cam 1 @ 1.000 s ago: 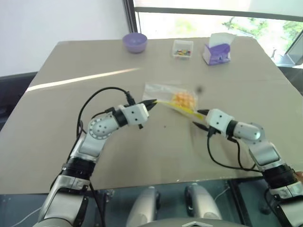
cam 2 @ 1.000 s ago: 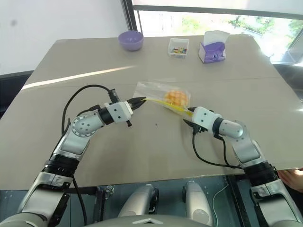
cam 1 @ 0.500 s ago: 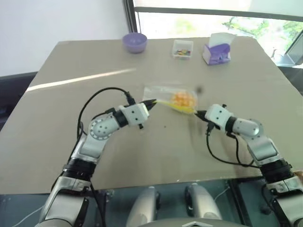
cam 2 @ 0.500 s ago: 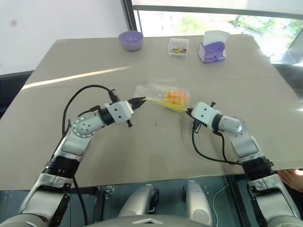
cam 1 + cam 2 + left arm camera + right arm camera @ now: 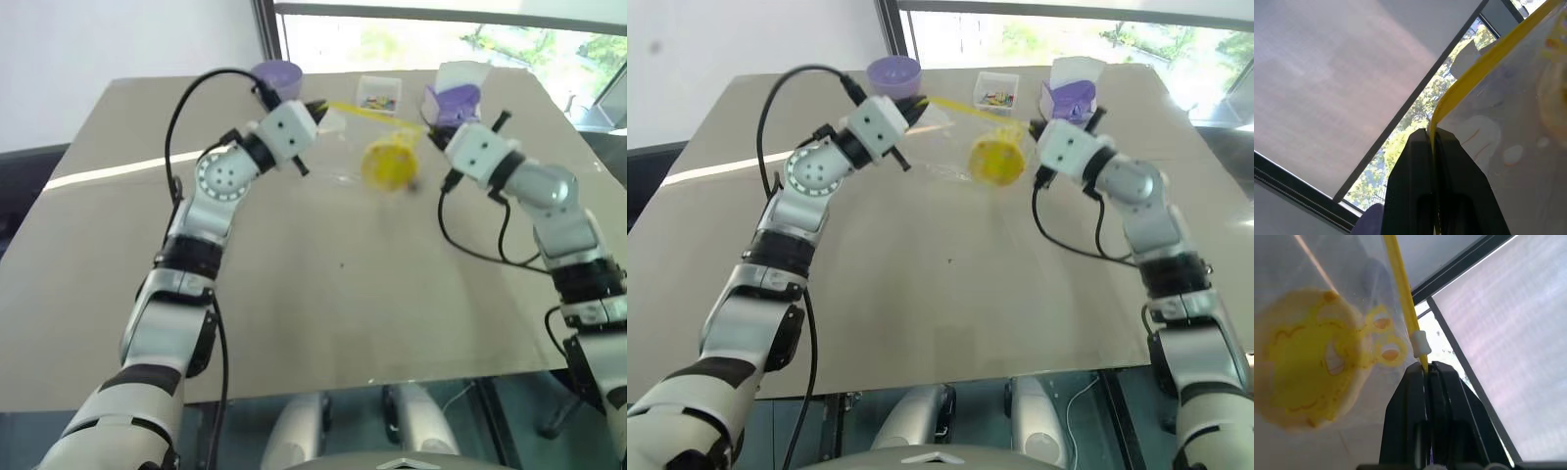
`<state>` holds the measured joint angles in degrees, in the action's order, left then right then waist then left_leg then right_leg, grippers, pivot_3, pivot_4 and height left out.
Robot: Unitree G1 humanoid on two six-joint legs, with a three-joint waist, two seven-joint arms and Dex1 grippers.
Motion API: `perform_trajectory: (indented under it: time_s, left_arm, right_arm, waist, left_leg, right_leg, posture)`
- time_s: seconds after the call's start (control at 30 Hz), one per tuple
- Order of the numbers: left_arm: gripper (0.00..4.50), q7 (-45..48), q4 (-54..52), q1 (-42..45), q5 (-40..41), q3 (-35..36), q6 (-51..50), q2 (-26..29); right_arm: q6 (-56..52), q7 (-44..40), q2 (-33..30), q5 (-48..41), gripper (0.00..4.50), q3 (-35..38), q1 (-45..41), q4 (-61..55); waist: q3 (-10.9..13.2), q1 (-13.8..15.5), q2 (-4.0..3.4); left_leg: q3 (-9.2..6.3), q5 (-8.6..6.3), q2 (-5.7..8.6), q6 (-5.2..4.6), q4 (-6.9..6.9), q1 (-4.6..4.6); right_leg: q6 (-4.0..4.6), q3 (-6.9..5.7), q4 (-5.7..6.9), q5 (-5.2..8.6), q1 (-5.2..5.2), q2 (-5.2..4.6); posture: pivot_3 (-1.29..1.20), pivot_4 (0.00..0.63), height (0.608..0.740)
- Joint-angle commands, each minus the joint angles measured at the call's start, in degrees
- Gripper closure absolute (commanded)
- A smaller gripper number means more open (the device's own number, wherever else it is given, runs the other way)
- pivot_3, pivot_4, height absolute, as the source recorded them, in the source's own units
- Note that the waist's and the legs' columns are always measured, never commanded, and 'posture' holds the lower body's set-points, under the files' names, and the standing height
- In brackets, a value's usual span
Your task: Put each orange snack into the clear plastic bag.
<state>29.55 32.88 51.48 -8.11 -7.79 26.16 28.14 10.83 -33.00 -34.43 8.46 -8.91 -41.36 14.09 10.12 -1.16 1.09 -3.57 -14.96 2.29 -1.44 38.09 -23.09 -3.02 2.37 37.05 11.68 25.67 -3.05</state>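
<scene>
The bun [image 5: 996, 161] was inside the bag [image 5: 960, 147] and hanging in the air above the far half of the worktop [image 5: 950, 294], sagging the pouch down between the two arms. A second earlier that same bag was lying flat on the worktop with the bun in it, so what changed is simple: both arms went up and took the bag with them. The right claw [image 5: 431, 135] had also only just snapped closed, it was about half open before the lift.

Both claws were pinched tight on the yellow strip [image 5: 965, 107], the left claw [image 5: 315, 105] at one end, the right at the other, strip stretched nearly straight between them. In the right wrist view the fingers [image 5: 1425, 396] were closed on the strip right by the little white slider [image 5: 1419, 342], with the bun's underside showing through the plastic.

For the task I'd say the only bun in view is bagged, and this looks like a lift to show it or settle it, maybe ahead of zipping. Can't tell if the mouth is actually sealed though.

Room-wise: the near and middle worktop was bare, loads of space to set it back down. The far edge is the crowded bit, with a purple bowl [image 5: 277, 73], a small clear box [image 5: 378, 94] and a purple tissue box [image 5: 453, 93] just behind the raised bag, so swinging further forward could knock those.
</scene>
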Motion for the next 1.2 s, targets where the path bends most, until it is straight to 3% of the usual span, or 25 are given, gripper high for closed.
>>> perform_trajectory:
  time_s: [0.03, 0.17, 0.3, 0.37, 0.43, 0.53, 0.67, 0.8, 0.97, 1.07, 1.2]
  left_arm:
    - [4.50, 1.69, -7.44, -7.54, 2.75, 3.05, 0.97, 3.46]
    - [4.50, 4.47, -23.13, -26.08, 2.82, 1.66, -0.95, 5.00]
    - [4.50, 5.60, -29.72, -33.95, 3.30, 1.79, -4.38, 5.92]
    - [4.50, 6.40, -30.70, -35.23, 3.77, 1.52, -5.78, 6.27]
    - [4.50, 8.27, -31.81, -35.57, 6.10, 1.41, -8.44, 6.50]
    - [3.48, 11.32, -34.69, -36.65, 10.56, 2.33, -12.28, 7.44]
    - [1.68, 14.49, -39.05, -40.78, 16.46, 5.69, -18.22, 9.83]
    - [0.02, 15.97, -47.78, -48.30, 30.16, 14.99, -33.18, 12.71]
    - [0.02, 18.00, -54.63, -56.27, 42.01, 26.67, -46.32, 17.65]
    - [0.02, 19.49, -56.41, -59.27, 44.68, 31.86, -49.83, 20.19]
    - [0.02, 20.28, -57.26, -60.17, 45.19, 33.44, -51.52, 21.32]
  right_arm:
    - [-4.90, -1.68, -2.25, -2.80, 4.40, 3.93, 8.14, -9.10]
    - [-10.01, -5.43, -3.65, -4.89, 4.40, 2.64, 22.57, -21.68]
    - [-15.11, -7.28, -3.26, -7.39, 4.40, 2.60, 27.55, -27.80]
    - [-16.45, -7.65, -3.03, -7.70, 4.40, 2.16, 28.44, -28.27]
    - [-17.44, -8.59, -3.10, -8.51, 4.40, 1.93, 28.79, -28.15]
    - [-18.39, -8.48, -2.76, -9.83, 3.51, 3.09, 29.40, -27.88]
    - [-19.89, -10.05, -4.10, -12.25, 1.67, 5.69, 31.87, -28.59]
    - [-23.80, -13.12, -6.98, -18.82, 0.00, 12.94, 37.47, -31.01]
    - [-28.34, -16.47, -10.68, -26.87, 0.00, 22.59, 43.37, -35.29]
    - [-31.51, -18.28, -12.11, -31.76, 0.00, 27.84, 46.25, -37.95]
    - [-33.24, -19.65, -13.34, -34.39, 0.00, 30.15, 48.22, -39.57]
  waist:
    - [0.01, -0.14, -0.01]
    - [-0.07, -0.21, -0.06]
    - [0.00, 0.28, -0.07]
    - [0.05, 0.39, -0.11]
    - [0.10, 0.41, -0.13]
    - [0.10, 0.35, -0.12]
    - [0.09, 0.23, -0.13]
    - [0.09, 0.31, -0.14]
    - [0.09, 0.43, -0.15]
    - [0.09, 0.50, -0.15]
    - [0.09, 0.57, -0.15]
  left_leg:
    - [-0.01, 0.00, 0.00, 0.00, 0.06, -0.22]
    - [-0.01, -0.01, 0.06, -0.01, 0.21, -0.83]
    - [0.03, -0.03, 0.07, -0.07, 0.35, -0.72]
    - [-0.04, -0.13, -0.01, -0.27, 0.36, -0.09]
    - [-0.04, -0.15, -0.22, -0.29, 0.32, 1.16]
    - [0.09, -0.16, -0.43, -0.29, 0.34, 1.93]
    - [0.15, -0.15, -0.57, -0.29, 0.28, 1.97]
    - [0.16, -0.18, -0.58, -0.27, 0.20, 1.79]
    - [0.10, -0.28, -0.54, -0.42, 0.24, 1.31]
    - [0.05, -0.28, -0.54, -0.42, 0.24, 1.32]
    - [0.03, -0.28, -0.55, -0.42, 0.26, 1.42]
  right_leg:
    - [0.00, 0.00, 0.01, 0.00, 0.17, -0.02]
    - [-0.07, 0.02, 0.10, -0.04, 0.82, -0.12]
    - [-0.14, 0.04, 0.06, -0.22, 0.75, -0.10]
    - [-0.09, -0.04, -0.06, -0.32, 0.00, 0.01]
    - [-0.01, -0.17, -0.32, -0.10, -1.33, 0.16]
    - [-0.11, -0.28, -0.38, 0.00, -2.17, 0.18]
    - [-0.17, -0.26, -0.29, -0.08, -2.08, 0.33]
    - [-0.02, -0.23, -0.32, -0.26, -1.90, 0.27]
    - [-0.04, -0.37, -0.48, -0.26, -1.57, 0.11]
    - [-0.04, -0.45, -0.57, -0.24, -1.63, 0.11]
    - [-0.01, -0.51, -0.57, -0.01, -1.76, 0.16]
  posture:
    - [0.00, 0.150, 0.740]
    - [0.00, 0.150, 0.740]
    - [0.00, 0.150, 0.740]
    - [0.00, 0.150, 0.740]
    - [0.00, 0.150, 0.740]
    - [0.00, 0.150, 0.740]
    - [0.00, 0.150, 0.740]
    - [0.00, 0.150, 0.740]
    - [0.00, 0.150, 0.740]
    - [0.00, 0.150, 0.740]
    - [0.00, 0.150, 0.740]
